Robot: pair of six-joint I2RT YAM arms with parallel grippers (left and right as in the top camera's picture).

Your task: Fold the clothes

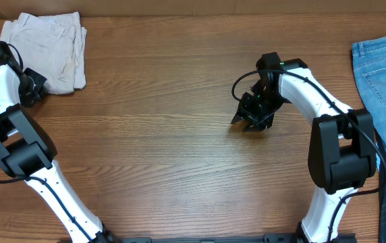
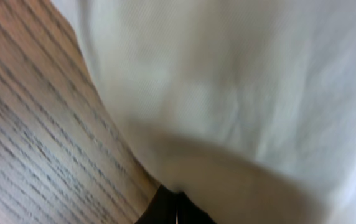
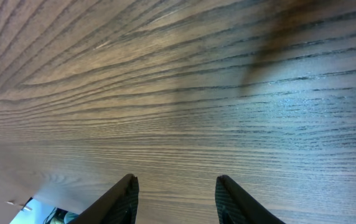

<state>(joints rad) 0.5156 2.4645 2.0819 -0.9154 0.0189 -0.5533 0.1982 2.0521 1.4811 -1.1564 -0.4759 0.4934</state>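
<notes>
The light beige shorts [image 1: 48, 48] lie folded in a loose stack at the table's far left corner. In the left wrist view the shorts [image 2: 240, 81] fill most of the frame. My left gripper [image 1: 36, 84] is at the stack's lower left edge. Its dark fingers [image 2: 177, 210] are pressed together with a thin pale sliver of the cloth between the tips. My right gripper [image 1: 252, 115] hovers over bare wood near the table's middle, far from the shorts. Its fingers [image 3: 177, 190] are spread apart with nothing between them.
Blue jeans [image 1: 384, 64] lie at the table's right edge, running down past my right arm. The wooden table [image 1: 166, 148] lies between the two arms. My left arm's base stands at the front left.
</notes>
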